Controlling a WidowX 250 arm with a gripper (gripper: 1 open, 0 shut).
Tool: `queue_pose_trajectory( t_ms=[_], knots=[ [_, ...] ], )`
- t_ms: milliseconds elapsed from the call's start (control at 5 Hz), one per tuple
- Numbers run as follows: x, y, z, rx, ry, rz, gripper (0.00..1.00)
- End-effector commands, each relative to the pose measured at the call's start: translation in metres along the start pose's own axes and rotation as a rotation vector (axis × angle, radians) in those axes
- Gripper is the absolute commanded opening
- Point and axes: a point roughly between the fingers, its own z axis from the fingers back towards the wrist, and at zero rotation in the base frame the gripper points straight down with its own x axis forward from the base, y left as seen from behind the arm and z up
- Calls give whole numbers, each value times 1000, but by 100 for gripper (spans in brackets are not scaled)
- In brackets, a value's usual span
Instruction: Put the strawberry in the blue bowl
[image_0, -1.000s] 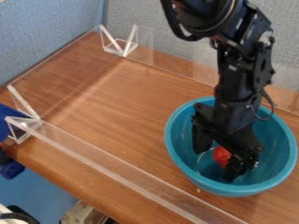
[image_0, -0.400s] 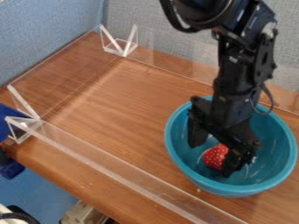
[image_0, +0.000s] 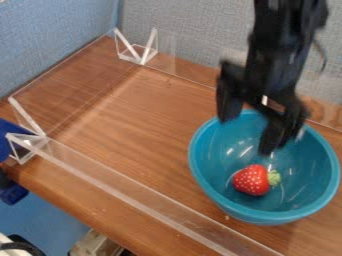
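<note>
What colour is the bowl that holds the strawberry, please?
Teal-blue; the blue bowl shows best in the camera view, its only view, with the red strawberry inside.

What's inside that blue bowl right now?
A red strawberry lies in the blue bowl. The gripper, open, hangs above and covers part of the far rim.

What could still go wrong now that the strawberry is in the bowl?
Little seems likely to fail. The strawberry lies loose inside the bowl, so a bump could roll it around. The open claw hangs just above the bowl's far rim; a sideways move might clip the rim. The bowl sits back from the table's front edge, behind a clear barrier, so a knock is unlikely to push it off.
</note>
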Motion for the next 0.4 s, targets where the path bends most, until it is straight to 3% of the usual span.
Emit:
queue_pose_trajectory(
  t_ms=[0,200],
  knots=[
    [1,10,48,56,-99,34,100],
    [-11,16,49,90,-99,62,100]
  ],
)
